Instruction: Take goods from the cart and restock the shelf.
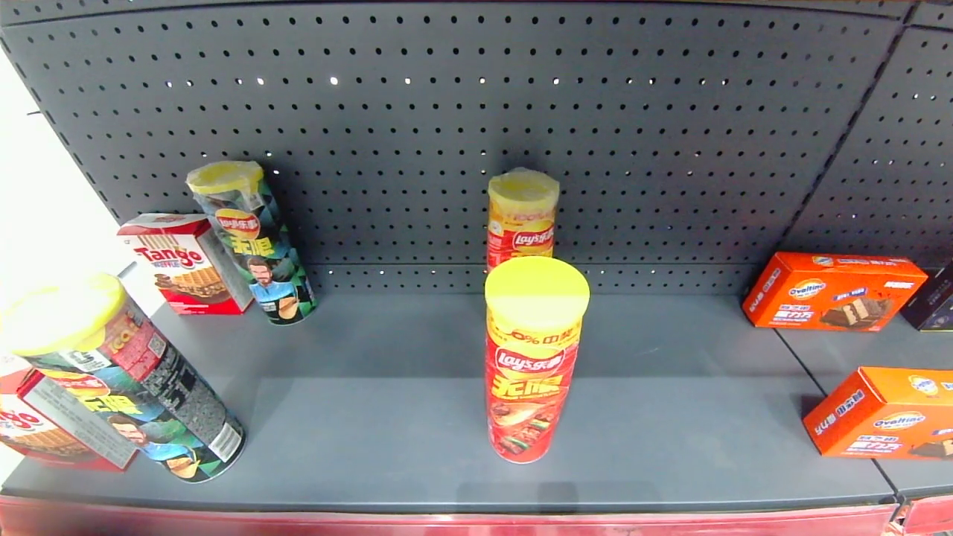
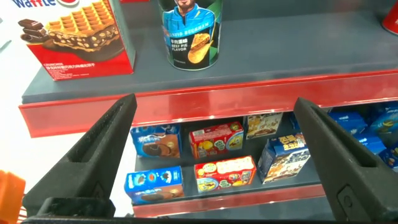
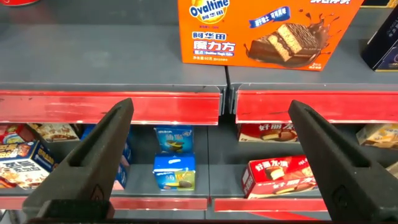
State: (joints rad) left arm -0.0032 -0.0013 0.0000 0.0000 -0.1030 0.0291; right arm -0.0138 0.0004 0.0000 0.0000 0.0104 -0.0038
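Note:
A red chips can (image 1: 532, 365) with a yellow lid stands upright at the front middle of the grey shelf (image 1: 372, 402). A second red can (image 1: 521, 219) stands behind it against the pegboard. My left gripper (image 2: 216, 106) is open and holds nothing; it sits in front of the shelf's red edge, below a green chips can (image 2: 191, 34) and a wafer box (image 2: 78, 37). My right gripper (image 3: 211, 106) is open too, with nothing between its fingers, in front of the red edge under an orange chocolate box (image 3: 267, 31).
Two green cans (image 1: 253, 242) (image 1: 126, 380) and two wafer boxes (image 1: 186, 264) (image 1: 45, 432) fill the shelf's left side. Orange boxes (image 1: 830, 290) (image 1: 882, 413) lie at the right. Bare shelf lies either side of the red cans. A lower shelf (image 2: 205, 199) carries several small snack boxes.

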